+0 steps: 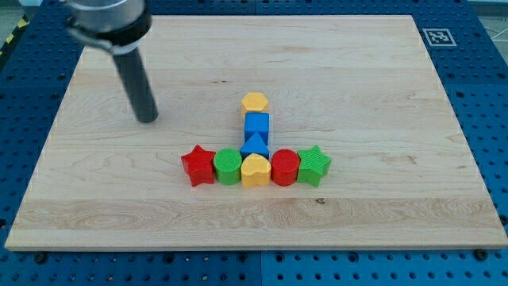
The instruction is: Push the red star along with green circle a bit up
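While my tip (148, 118) stands clear, red star (198, 165) touches green circle (228, 166), yellow heart (255, 170) beside.

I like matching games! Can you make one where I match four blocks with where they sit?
Blocks:
1. red star
2. green star
3. yellow hexagon
4. yellow heart

Places:
A. top of the upright column
B. right end of the row
C. middle of the row
D. left end of the row, nearest my tip

Pairs: 1-D, 2-B, 3-A, 4-C
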You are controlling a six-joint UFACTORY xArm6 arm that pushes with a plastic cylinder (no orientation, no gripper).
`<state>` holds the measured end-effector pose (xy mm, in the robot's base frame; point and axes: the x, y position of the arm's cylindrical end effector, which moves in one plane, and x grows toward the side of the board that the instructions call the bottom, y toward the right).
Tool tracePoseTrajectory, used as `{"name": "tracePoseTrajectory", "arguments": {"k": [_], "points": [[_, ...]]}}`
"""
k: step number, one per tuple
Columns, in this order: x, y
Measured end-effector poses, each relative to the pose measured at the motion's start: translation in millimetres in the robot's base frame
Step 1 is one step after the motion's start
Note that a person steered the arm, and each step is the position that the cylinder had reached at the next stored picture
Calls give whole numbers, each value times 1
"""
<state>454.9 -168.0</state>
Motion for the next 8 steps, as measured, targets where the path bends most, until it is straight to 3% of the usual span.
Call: {"name": "tracePoseTrajectory", "arguments": {"k": [3,4,6,8], "points": [[117,44],[134,81],[114,118],[84,111]]}}
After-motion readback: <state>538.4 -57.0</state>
